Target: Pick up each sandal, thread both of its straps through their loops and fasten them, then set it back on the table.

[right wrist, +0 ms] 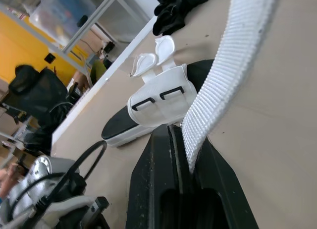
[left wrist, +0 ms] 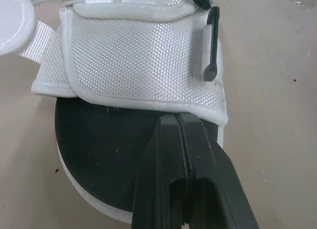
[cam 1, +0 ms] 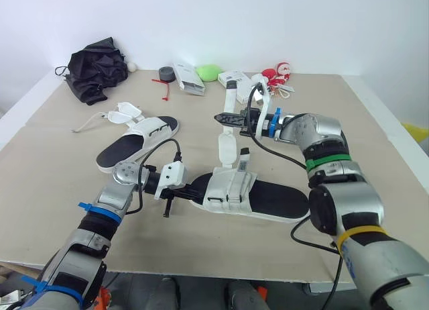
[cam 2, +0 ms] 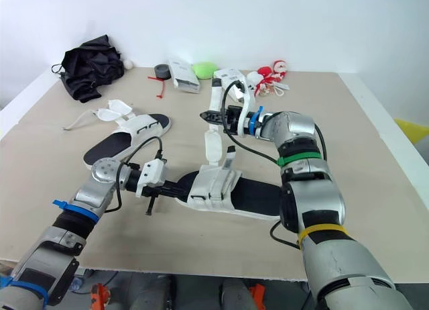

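We see a beige tabletop [cam 1: 375, 135]. A crumpled black fabric heap [cam 1: 97, 72] sits at the far left corner. The task sandal, white mesh upper on a black footbed [cam 1: 268, 199], lies flat near the front edge, centre. A second sandal of the same kind [cam 1: 144, 137] lies to its left and further back, apart from it, with its straps loose.

A long white webbing strap [cam 1: 227, 145] rises from the near sandal's upper. The right gripper [cam 1: 221, 117] is raised above the sandal, its fingers clamped on that strap partway up.

The left gripper [left wrist: 177, 121] is low at the near sandal's left end. Its fingers are pressed together over the footbed, tips at the edge of the white upper. We see nothing pinched between them.

Back-edge clutter: flat white boxes [cam 1: 190, 78], a green lump [cam 1: 208, 72], a red-and-white toy [cam 1: 275, 74], a black tape roll [cam 1: 165, 73].
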